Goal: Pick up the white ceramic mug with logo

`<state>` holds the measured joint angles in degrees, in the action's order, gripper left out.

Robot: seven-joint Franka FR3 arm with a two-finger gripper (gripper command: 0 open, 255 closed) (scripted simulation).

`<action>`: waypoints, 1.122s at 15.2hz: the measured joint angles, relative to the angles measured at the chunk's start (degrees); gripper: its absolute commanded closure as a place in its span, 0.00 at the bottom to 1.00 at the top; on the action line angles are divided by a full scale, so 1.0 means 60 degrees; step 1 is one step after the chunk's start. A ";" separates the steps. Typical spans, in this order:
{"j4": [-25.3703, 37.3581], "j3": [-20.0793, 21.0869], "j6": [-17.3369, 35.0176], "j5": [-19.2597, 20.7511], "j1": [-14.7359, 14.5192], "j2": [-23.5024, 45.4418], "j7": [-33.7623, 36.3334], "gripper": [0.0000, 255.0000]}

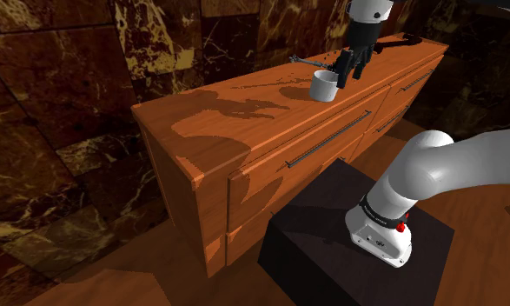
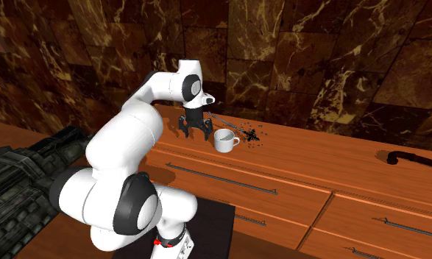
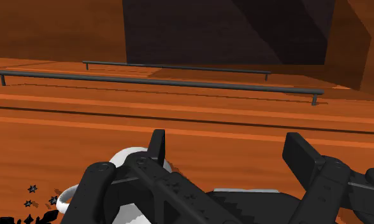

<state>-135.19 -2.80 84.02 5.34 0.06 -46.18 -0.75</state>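
Observation:
A plain white mug (image 1: pixel 324 86) stands upright on the wooden dresser top (image 1: pixel 244 113); no logo can be made out. My black gripper (image 1: pixel 349 76) hangs just beside it, at the shoulder view's right. In the second exterior view the gripper (image 2: pixel 196 135) is left of the mug (image 2: pixel 225 140), fingers apart, low over the wood. In the wrist view the gripper (image 3: pixel 229 153) is open, with nothing between its fingers. The mug (image 3: pixel 125 158) peeks out beside one finger (image 3: pixel 157 146), outside the gap and mostly hidden by the hand.
A cluster of small black pieces (image 2: pixel 249 135) and a thin rod (image 1: pixel 309 62) lie just behind the mug. A long dark object (image 2: pixel 413 158) rests farther along the top. Drawer handles (image 1: pixel 331 139) run along the dresser front. A marbled wall stands close behind.

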 measured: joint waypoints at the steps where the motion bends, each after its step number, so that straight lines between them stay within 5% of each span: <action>1: 0.0000 0.0000 0.0000 0.0000 0.0000 0.0000 0.0000 0.00; 12: 0.0634 -0.0782 0.3056 0.0283 0.0304 0.2456 -0.0093 0.00; 17: 0.0116 -0.0862 0.3805 0.0327 0.0338 0.2583 -0.0064 0.00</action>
<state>-134.50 -7.97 106.85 7.30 2.08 -30.68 -1.13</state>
